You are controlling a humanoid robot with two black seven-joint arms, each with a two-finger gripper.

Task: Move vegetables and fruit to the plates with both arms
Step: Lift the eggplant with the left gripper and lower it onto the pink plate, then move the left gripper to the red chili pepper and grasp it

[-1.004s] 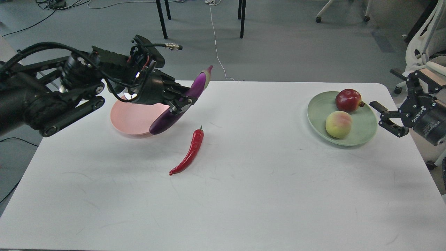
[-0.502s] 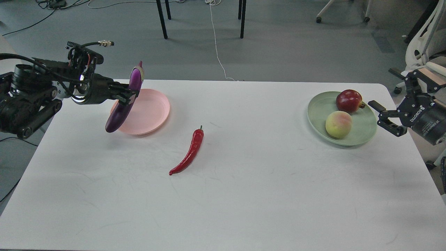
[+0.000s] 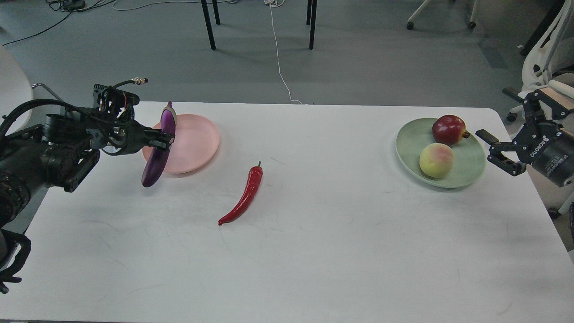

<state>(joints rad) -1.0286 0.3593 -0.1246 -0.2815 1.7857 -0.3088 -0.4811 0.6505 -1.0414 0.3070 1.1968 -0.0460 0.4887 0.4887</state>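
My left gripper [image 3: 165, 140] is shut on the purple eggplant [image 3: 156, 165] and holds it nearly upright over the left rim of the pale pink plate [image 3: 197, 141]. The red chili pepper [image 3: 243, 196] lies on the white table, right of and nearer than that plate. The mint green plate [image 3: 468, 154] at the far right holds the dark red fruit [image 3: 448, 129] and the yellow-green peach [image 3: 436, 159]. My right gripper [image 3: 495, 151] is open and empty just past that plate's right rim.
The white table [image 3: 314, 251] spans the view. Beyond its far edge are grey floor, black chair legs [image 3: 207, 24] and a white cable [image 3: 278, 58]. A white chair frame [image 3: 545, 49] stands behind my right arm.
My left arm has drawn back to the left with the eggplant, from right of the pink plate to its left rim, and lowered it. The right gripper has barely moved.
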